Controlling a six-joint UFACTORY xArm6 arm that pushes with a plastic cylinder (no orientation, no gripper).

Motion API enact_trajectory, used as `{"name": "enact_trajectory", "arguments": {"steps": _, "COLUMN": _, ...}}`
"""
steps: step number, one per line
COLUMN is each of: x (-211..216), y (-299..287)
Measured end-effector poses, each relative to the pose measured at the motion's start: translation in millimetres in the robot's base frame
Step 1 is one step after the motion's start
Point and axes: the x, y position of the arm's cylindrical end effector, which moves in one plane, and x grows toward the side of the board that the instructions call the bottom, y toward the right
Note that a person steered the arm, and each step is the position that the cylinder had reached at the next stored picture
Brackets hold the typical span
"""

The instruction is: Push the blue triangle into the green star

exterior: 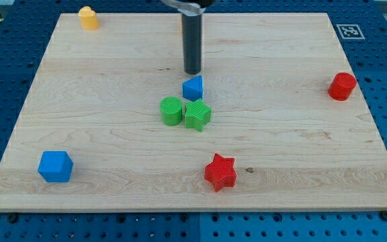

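A: My tip [192, 72] sits just above the blue triangle [193, 88] toward the view's top — near it, and whether it touches I cannot tell.

B: And the green star [197, 114]?

A: Right below the triangle, the 2 look touching or nearly so. A green cylinder [171, 111] stands against the star's left.

B: Fingers?

A: None here — only a bare rod, nothing to spread or pinch.

B: So how to do it well?

A: I'd say push straight toward the view's bottom, centred on the triangle, slowly, so it doesn't skid off sideways on the wooden surface [301, 148]. The task looks nearly finished.
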Motion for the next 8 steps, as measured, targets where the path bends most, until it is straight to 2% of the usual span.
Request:
{"name": "enact_trajectory", "arguments": {"steps": 2, "x": 36.8, "y": 5.6}}
{"name": "enact_trajectory", "arguments": {"steps": 3, "x": 33.6, "y": 4.9}}
{"name": "enact_trajectory", "arguments": {"steps": 5, "x": 16.7, "y": -53.6}}
{"name": "enact_trajectory", "arguments": {"steps": 7, "x": 16.7, "y": -53.8}}
{"name": "enact_trajectory", "arguments": {"steps": 8, "x": 16.7, "y": -73.5}}
